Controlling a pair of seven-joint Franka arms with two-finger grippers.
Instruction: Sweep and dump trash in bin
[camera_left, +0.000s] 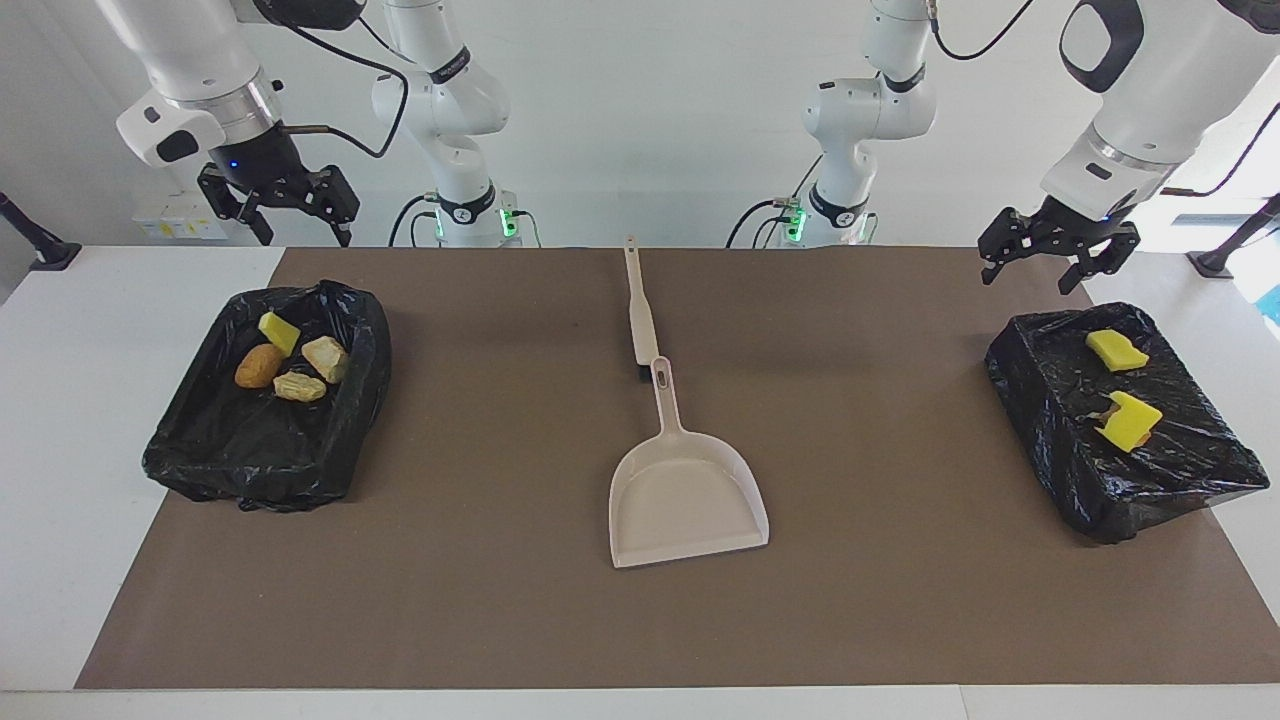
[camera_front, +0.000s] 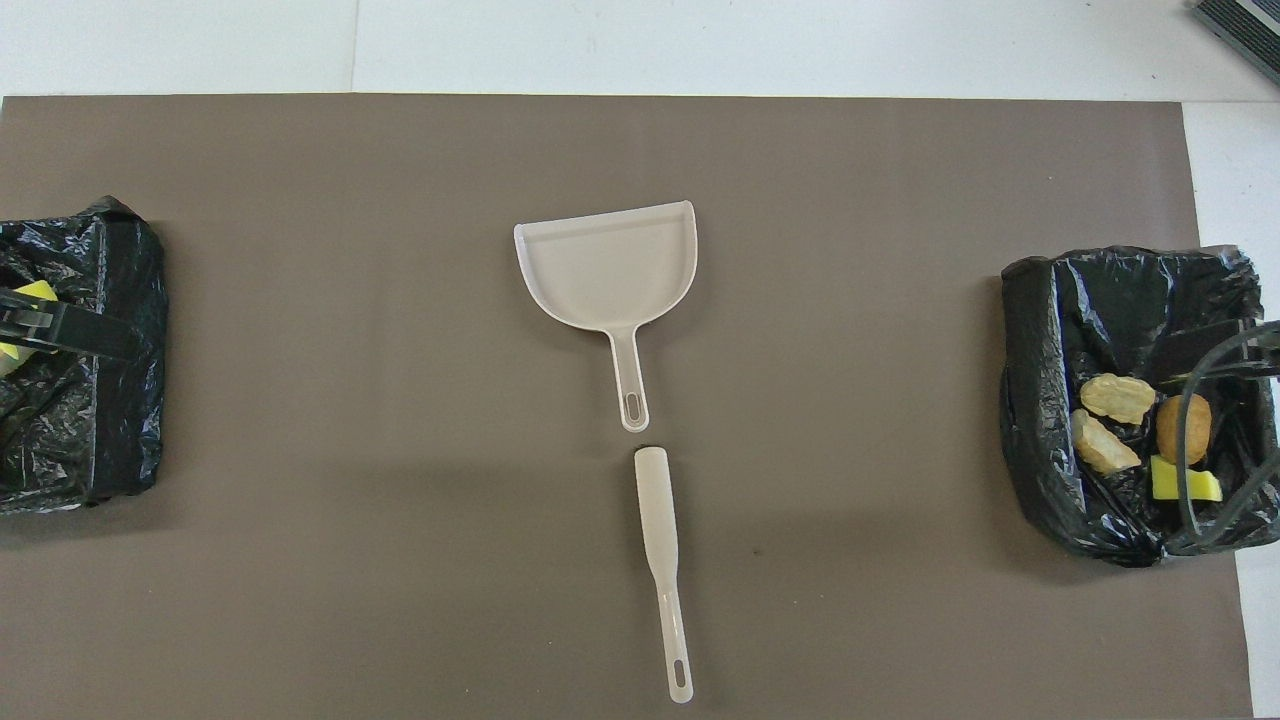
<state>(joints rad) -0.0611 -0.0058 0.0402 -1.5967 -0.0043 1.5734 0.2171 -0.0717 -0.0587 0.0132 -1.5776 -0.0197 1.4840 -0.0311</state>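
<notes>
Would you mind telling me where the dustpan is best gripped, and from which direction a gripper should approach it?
Probably by its handle. The dustpan lies flat at mid-table with that slim, straight handle pointing toward the robots, its end close to the brush. The pan itself looks too wide for two fingers. Coming straight down from above, fingers closing across the handle partway along, seems best.
</notes>
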